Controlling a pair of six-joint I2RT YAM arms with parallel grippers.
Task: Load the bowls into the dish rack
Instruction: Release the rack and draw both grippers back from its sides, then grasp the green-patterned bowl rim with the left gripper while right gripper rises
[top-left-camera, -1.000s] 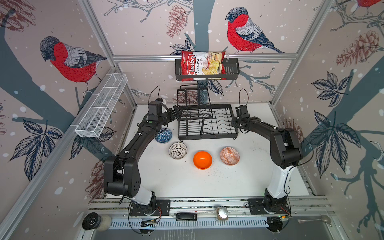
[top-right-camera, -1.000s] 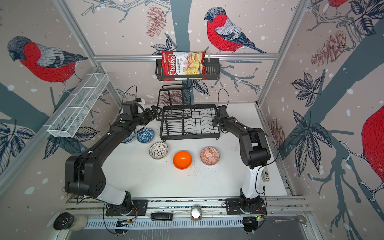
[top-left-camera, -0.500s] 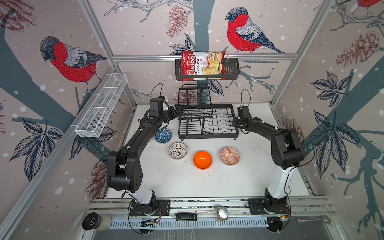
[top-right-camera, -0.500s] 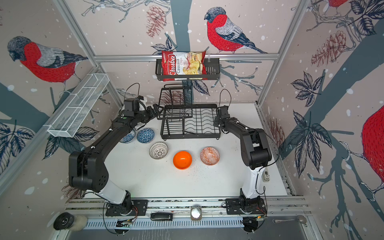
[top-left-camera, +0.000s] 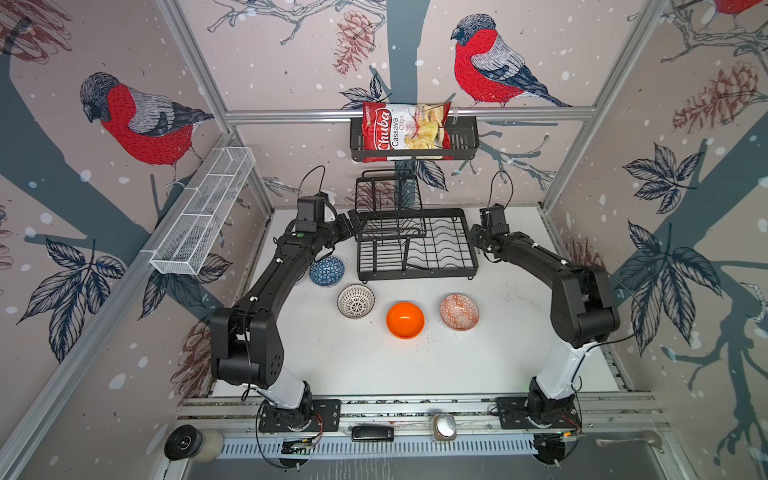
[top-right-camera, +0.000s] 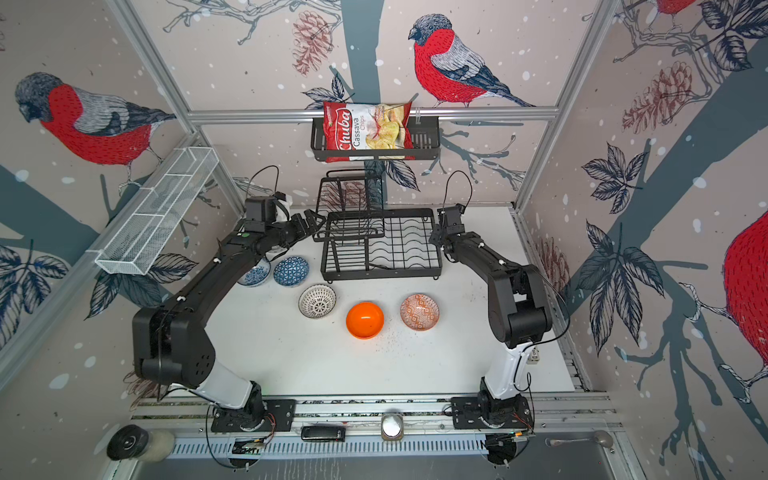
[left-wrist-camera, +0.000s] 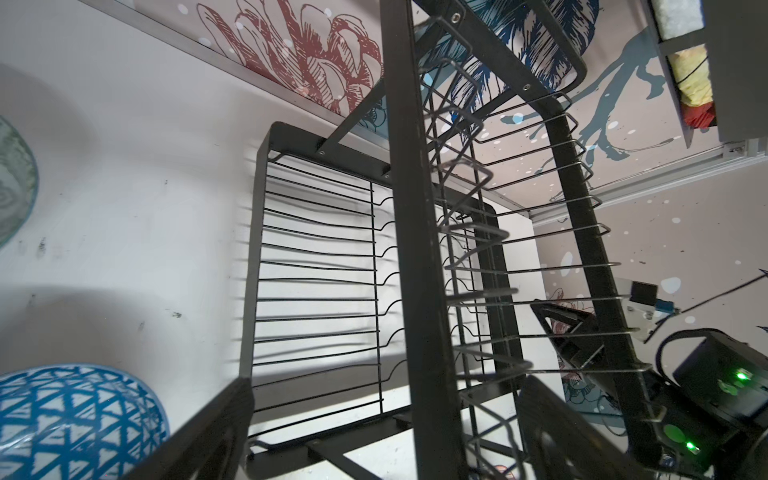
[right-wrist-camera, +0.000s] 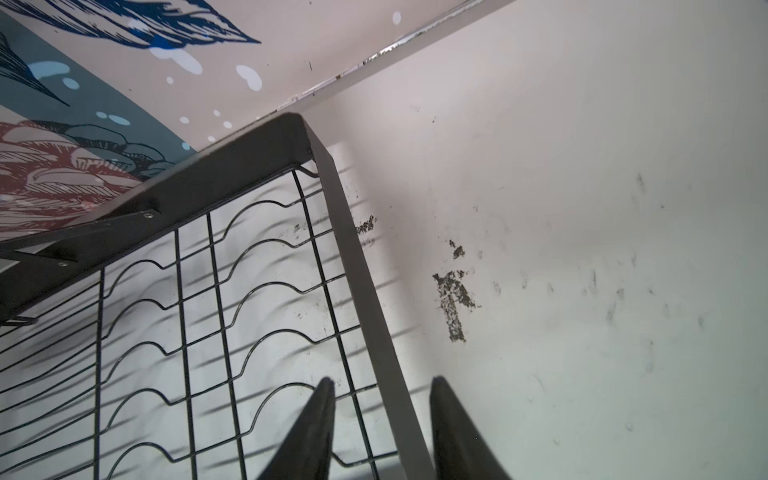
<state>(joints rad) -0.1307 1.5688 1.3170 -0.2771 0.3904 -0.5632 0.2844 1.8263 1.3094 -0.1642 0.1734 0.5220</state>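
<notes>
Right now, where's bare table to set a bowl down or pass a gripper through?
Biggest bare patch: table between the front rail and the row from lined white bowl to patterned bowl. Also free: between patterned bowl and right arm. Crowded: left of the dish rack, two blue bowls by the left arm.

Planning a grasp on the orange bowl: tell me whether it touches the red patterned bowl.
Apart. Both top views show bare white table between the orange bowl and the red patterned bowl.
</notes>
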